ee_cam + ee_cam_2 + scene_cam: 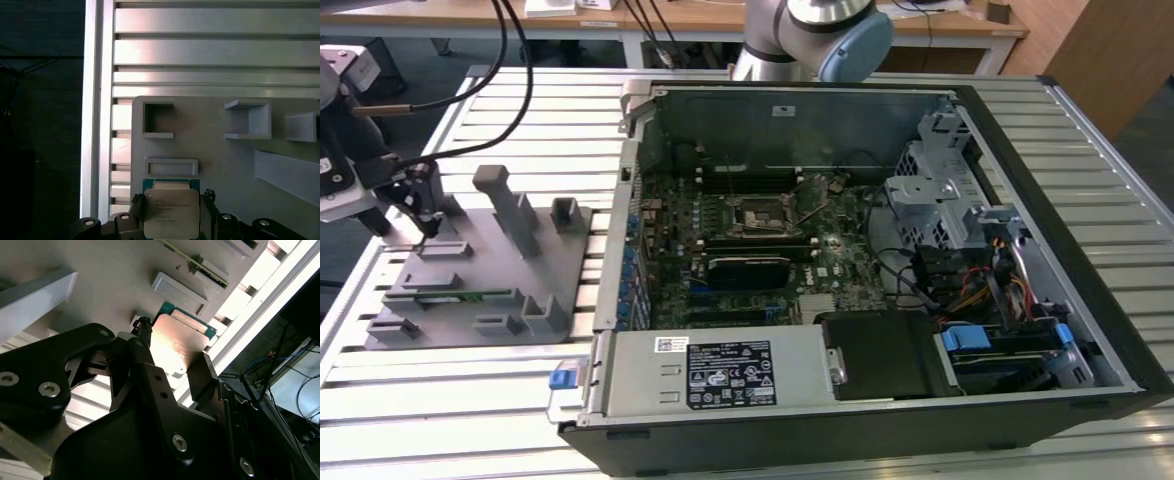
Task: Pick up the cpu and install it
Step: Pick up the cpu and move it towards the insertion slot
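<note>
The cpu [171, 212] is a flat square chip with a shiny metal top on a green edge. It sits between the two black fingers of my gripper [171, 200], which press against its opposite sides. In the second wrist view the cpu [176, 337] catches the light just over the grey fixture plate [110, 280], with the gripper [172, 347] shut on it. In the exterior view the gripper [424, 225] hangs at the far left over the plate [480, 290]. The open computer case [854, 250] lies to the exterior view's right, its motherboard socket [758, 217] bare.
Upright grey blocks [500, 200] and small pockets [157, 119] stand on the fixture plate. A black heatsink block [747, 268] lies on the motherboard. The slatted metal table [215, 50] runs under everything, and its edge [92, 100] is close to the gripper.
</note>
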Available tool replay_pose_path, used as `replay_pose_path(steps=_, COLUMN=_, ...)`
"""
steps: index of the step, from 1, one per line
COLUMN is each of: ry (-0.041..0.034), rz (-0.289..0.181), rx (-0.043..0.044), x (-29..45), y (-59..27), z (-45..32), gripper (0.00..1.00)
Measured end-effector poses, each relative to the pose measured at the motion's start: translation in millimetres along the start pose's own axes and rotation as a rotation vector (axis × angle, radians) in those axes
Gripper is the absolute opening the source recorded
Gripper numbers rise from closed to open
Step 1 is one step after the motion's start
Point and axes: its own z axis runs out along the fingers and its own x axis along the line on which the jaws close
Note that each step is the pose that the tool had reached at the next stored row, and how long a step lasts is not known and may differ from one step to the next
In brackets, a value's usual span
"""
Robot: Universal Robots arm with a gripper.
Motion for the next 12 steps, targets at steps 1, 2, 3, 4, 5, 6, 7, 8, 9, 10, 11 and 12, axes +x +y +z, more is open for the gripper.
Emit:
replay_pose_path(steps=1, ry=0.0001, rz=0.000, rx=0.0001, x=0.0, y=0.0, z=-0.4, gripper=0.53)
replay_pose_path(steps=2, ry=0.0002, rz=0.000, rx=0.0001, x=0.0, y=0.0, z=-0.8, gripper=0.53)
replay_pose_path(steps=3, ry=0.0001, rz=0.000, rx=0.0001, x=0.0, y=0.0, z=-1.2, gripper=0.53)
replay_pose_path(steps=4, ry=0.0000, rz=0.000, rx=0.0000, x=0.0, y=0.0, z=-1.7, gripper=0.53)
replay_pose_path(steps=5, ry=0.0000, rz=0.000, rx=0.0000, x=0.0, y=0.1, z=-2.1, gripper=0.53)
replay_pose_path(steps=6, ry=-0.0001, rz=0.000, rx=0.0000, x=0.0, y=0.1, z=-2.4, gripper=0.53)
replay_pose_path(steps=7, ry=-0.0001, rz=0.000, rx=0.0000, x=0.1, y=0.1, z=-2.9, gripper=0.53)
replay_pose_path(steps=8, ry=0.0001, rz=0.000, rx=0.0000, x=0.1, y=0.1, z=-3.5, gripper=0.53)
replay_pose_path(steps=9, ry=0.0002, rz=0.000, rx=0.0001, x=0.1, y=0.2, z=-4.2, gripper=0.53)
replay_pose_path(steps=10, ry=0.0001, rz=0.000, rx=0.0001, x=0.1, y=0.2, z=-4.8, gripper=0.53)
replay_pose_path(steps=11, ry=0.0000, rz=0.000, rx=0.0000, x=0.1, y=0.2, z=-5.5, gripper=0.53)
replay_pose_path(steps=12, ry=0.0000, rz=0.000, rx=0.0000, x=0.2, y=0.3, z=-6.5, gripper=0.53)
